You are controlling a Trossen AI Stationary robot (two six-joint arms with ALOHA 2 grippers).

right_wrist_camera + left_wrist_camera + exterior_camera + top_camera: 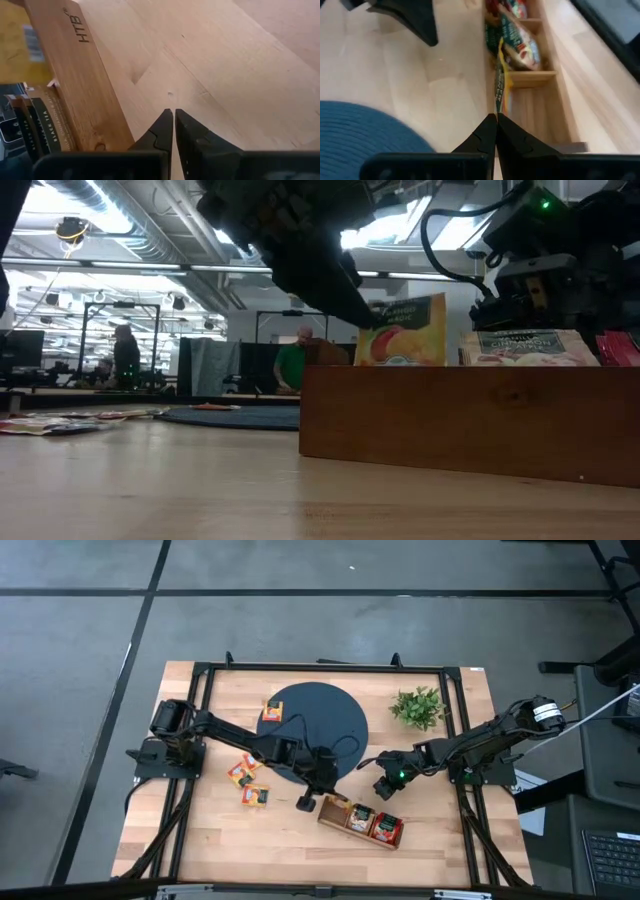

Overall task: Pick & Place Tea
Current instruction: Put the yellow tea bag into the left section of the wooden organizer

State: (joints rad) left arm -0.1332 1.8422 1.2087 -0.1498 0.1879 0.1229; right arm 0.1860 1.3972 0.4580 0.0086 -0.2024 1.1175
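Note:
My left gripper [496,116] is shut on an orange-yellow tea packet [402,332] and stands over the left end compartment of the brown wooden tray [360,822]. The packet shows edge-on [499,87] in the left wrist view. Other packets [517,47] stand in the tray's middle and right compartments. Three loose packets [243,772] [257,795] lie on the table left of the tray. Another packet [272,710] lies on the dark round mat [320,725]. My right gripper [173,112] is shut and empty, hovering [385,787] just beyond the tray's far side. My left gripper pinches the orange-yellow packet between its two fingertips [487,125] by an upper corner [372,318]. The fingers come slanting down from the table's left. The packet stands upright below them, its lower part hidden behind the tray's wall [460,415].
A small green plant [418,706] stands at the table's far right. A small dark part of my left gripper shows just left of the tray. Black frame rails [195,730] run along the table's sides. People show in the room behind [293,365].

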